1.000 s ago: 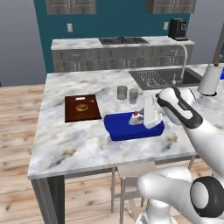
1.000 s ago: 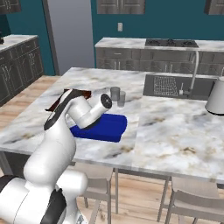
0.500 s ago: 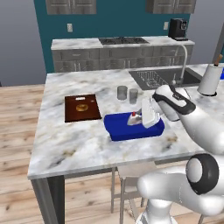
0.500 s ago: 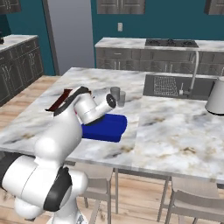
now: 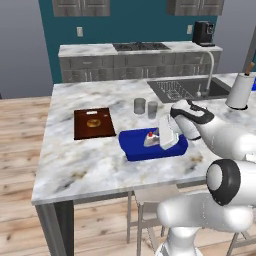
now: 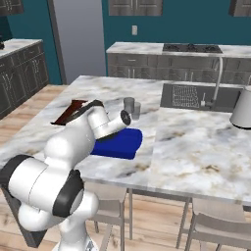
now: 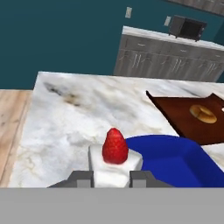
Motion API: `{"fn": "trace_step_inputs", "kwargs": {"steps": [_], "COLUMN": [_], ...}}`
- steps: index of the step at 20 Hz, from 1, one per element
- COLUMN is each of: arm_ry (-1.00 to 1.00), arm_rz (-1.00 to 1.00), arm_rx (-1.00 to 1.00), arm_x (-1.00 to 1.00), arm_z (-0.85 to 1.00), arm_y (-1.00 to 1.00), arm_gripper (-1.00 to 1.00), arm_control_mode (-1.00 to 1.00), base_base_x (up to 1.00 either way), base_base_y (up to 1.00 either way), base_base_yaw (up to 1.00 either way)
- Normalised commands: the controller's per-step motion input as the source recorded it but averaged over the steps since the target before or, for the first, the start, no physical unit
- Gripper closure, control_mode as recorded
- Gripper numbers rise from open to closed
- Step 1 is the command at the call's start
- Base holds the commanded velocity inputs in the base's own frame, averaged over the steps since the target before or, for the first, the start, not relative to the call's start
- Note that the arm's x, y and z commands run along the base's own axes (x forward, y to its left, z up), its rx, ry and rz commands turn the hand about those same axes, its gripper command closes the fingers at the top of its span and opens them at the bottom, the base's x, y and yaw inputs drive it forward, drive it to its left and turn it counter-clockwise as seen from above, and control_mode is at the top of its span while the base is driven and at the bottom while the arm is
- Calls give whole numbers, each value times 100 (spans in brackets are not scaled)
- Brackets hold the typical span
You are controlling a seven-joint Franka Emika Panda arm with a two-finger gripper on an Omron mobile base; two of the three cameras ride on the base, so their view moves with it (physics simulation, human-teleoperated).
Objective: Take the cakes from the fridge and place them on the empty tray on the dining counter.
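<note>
The white arm is blocking half the bright blue rimmed tray (image 6: 121,143) in the right base view. The hand view is showing the pincer (image 7: 112,178) clamping the white strawberry-topped cake wedge (image 7: 114,162), its base cut off.

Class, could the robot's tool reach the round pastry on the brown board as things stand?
Probably not yet: the tool is shut on the white cake over the blue tray. The pastry lies uncovered on the board.

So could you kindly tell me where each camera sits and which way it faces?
Left base view: behind the arm's left, facing the dining counter; arm lower right.
Right base view: behind its right; arm lower left.
Hand view: on the hand, along the jaws holding the white cake.
Both base views share the blue tray.
</note>
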Motion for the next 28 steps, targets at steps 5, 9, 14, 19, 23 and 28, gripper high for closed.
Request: {"fn": "trace_step_inputs", "kwargs": {"steps": [5,9,14,19,23,28], "arm_ry": [0,0,0,0,0,0], "arm_rz": [0,0,0,0,0,0], "arm_rx": [-2,-1,-1,0,0,0], "arm_x": [34,38,39,45,47,49], "arm_z": [-38,-29,-29,-32,-32,-29], "arm_y": [11,20,15,2,0,0], "arm_gripper": [100,100,100,100,100,100], "arm_control_mode": [-100,-100,-100,-100,-100,-100], "base_base_x": [0,0,0,0,0,0], "base_base_y": [0,0,0,0,0,0], "base_base_yaw": [0,0,0,0,0,0]}}
